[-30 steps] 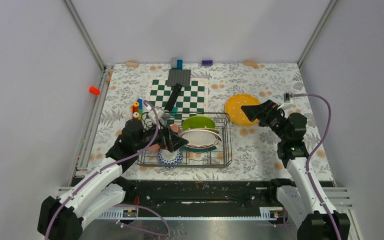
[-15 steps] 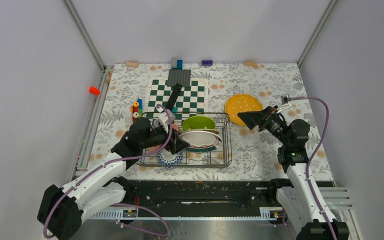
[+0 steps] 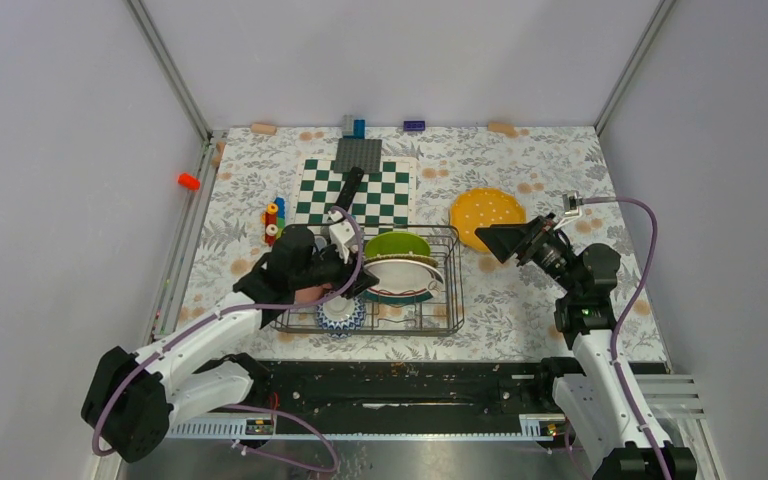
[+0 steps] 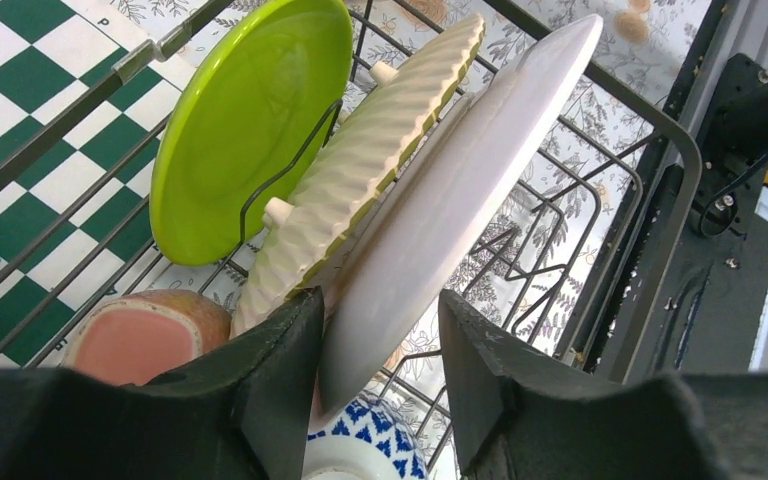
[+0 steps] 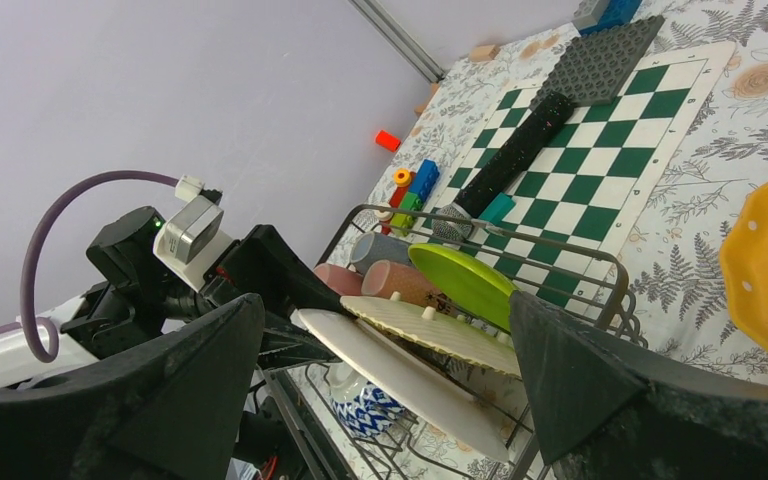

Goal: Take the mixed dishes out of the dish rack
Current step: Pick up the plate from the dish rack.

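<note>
The dish rack (image 3: 458, 292) stands mid-table holding a lime-green plate (image 3: 397, 243), a ribbed cream plate (image 4: 360, 170), a white plate (image 3: 400, 275), a pink mug (image 4: 140, 335) and a blue-patterned bowl (image 3: 341, 314). My left gripper (image 3: 360, 285) straddles the lower rim of the white plate (image 4: 460, 190). One finger touches the plate, and a gap shows at the other finger. Right of the rack my right gripper (image 3: 490, 242) hangs open and holds nothing. It is beside the yellow-orange plate (image 3: 482, 212), which lies flat on the table. A grey cup (image 5: 380, 248) lies at the rack's far end.
A green-and-white checkered board (image 3: 360, 190) with a black stick (image 3: 348, 193) on it lies behind the rack. A grey baseplate (image 3: 358, 155) lies beyond it. Toy blocks (image 3: 273, 215) stand left of the board. An orange peg (image 3: 189, 181) sits by the left rail.
My left gripper pushed forward over the white plate's rim and its jaws narrowed. My right arm pulled back slightly from the yellow-orange plate, still open.
</note>
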Available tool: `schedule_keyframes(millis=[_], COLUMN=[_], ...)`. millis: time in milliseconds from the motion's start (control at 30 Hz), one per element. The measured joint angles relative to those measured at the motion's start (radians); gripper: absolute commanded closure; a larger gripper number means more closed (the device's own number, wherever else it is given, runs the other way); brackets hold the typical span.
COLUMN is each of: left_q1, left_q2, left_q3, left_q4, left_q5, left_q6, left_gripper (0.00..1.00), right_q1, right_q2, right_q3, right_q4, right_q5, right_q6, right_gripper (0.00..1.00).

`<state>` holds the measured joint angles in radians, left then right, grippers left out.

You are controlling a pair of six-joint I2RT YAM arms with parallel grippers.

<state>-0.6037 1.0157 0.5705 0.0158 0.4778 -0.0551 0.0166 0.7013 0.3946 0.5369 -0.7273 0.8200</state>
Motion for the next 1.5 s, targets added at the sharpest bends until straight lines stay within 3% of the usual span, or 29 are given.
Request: schedule_keyframes(millis=[233, 467, 700, 1500], left_q1=[-0.019, -0.021, -0.031, -0.061], left_q2=[0.01, 0.046, 0.062, -0.078], left_q3=[0.007, 0.034, 0.06, 0.142], left_q4=[-0.011, -0.008, -0.033, -0.149], left_q5=[-0.009, -0.061, -0.068, -0.138], left_q6=[0.057, 0.156, 0.261, 0.237], left_gripper=[0.68, 0.9, 1.0, 1.0], right_q1=[0.0, 0.0, 0.0, 0.0], right_q2=[0.002, 0.012, 0.031, 0.038], right_q3=[-0.009, -0.013, -0.014, -0.018], right_q4=[0.023, 0.042, 0.056, 0.061], right_q5=[0.0, 0.0, 0.0, -0.001], right_q6=[0.013, 0.024, 0.033, 0.041], right_gripper=[0.0, 0.0, 0.0, 0.0])
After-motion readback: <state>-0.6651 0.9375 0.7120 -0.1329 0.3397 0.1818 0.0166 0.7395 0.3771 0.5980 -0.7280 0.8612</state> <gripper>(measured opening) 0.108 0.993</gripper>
